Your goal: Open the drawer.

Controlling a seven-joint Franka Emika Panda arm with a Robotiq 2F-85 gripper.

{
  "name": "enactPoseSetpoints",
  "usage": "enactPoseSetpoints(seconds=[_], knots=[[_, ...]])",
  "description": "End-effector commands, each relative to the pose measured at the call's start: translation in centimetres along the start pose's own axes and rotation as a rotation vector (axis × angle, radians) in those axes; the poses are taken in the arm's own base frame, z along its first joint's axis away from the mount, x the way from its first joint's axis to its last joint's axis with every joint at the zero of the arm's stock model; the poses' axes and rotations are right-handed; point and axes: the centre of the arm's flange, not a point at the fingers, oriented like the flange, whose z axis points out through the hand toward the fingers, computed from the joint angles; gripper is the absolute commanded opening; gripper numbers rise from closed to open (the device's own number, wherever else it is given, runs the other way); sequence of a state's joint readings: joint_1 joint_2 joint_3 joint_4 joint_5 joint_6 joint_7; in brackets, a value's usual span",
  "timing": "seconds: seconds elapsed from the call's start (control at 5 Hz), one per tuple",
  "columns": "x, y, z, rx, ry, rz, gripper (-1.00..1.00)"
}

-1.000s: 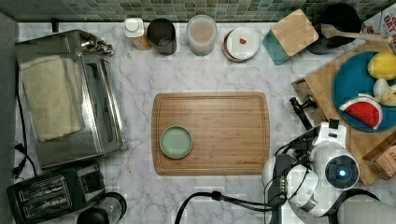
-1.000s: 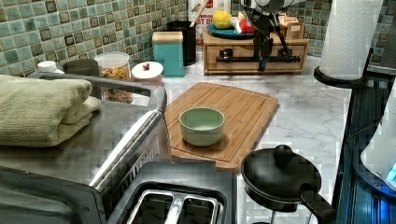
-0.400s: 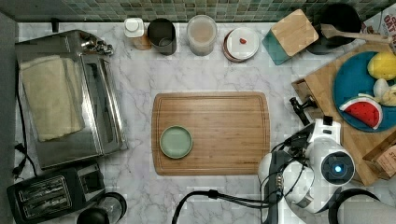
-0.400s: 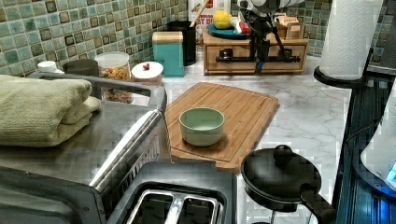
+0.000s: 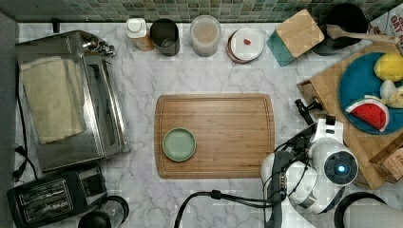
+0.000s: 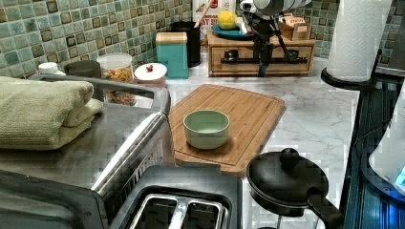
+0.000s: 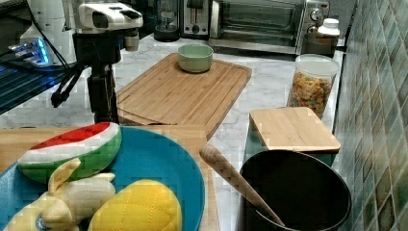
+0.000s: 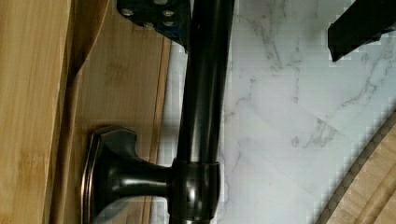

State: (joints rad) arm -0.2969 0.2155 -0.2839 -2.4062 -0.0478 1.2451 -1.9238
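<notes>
Step in hand: approach and grasp of the handle; the drawer (image 6: pixel 260 57), at upper centre-right of the left view under a wooden stand, appears shut or barely started.

The hand (image 6: pixel 261 59) hangs straight down in front of the drawer face, at the handle (image 8: pixel 203 93). In the wrist view one finger (image 8: pixel 161 16) sits against the bar at the frame's upper middle, while the other (image 8: pixel 362 28) stands well apart in the upper right corner over bare marble. The hand is therefore open, straddling the bar, with nothing clamped.

Judgement on the next move: close the fingers onto the bar, then draw straight out from the stand, toward the cutting board (image 5: pixel 216 135). A skewed pull could bind the drawer or drag the stand across the bench (image 5: pixel 142 190).

Materials: the handle is a slim round bar, dark and glossy, carried on a flared mount (image 8: pixel 114 177) with a collar. The drawer front is pale wood with visible grain and looks smooth. The bench is white marble with grey veins, polished and likely slippery. The cutting board is flat bamboo with a groove round its edge.
</notes>
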Motion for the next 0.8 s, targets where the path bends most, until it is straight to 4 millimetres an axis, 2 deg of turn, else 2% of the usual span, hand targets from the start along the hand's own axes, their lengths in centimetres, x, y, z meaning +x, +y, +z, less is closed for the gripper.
enactPoseSetpoints(seconds=[0.2,0.4,0.6,0.8], knots=[[-0.9,2.5,-0.6,0.253,-0.026,-0.199,1.0],[-1.1,0.5,-0.7,0.326,-0.019,-0.195,1.0],[-0.6,-2.6,-0.1,0.36,0.002,-0.144,1.0],[0.2,-6.6,0.2,0.368,0.038,-0.103,1.0]])
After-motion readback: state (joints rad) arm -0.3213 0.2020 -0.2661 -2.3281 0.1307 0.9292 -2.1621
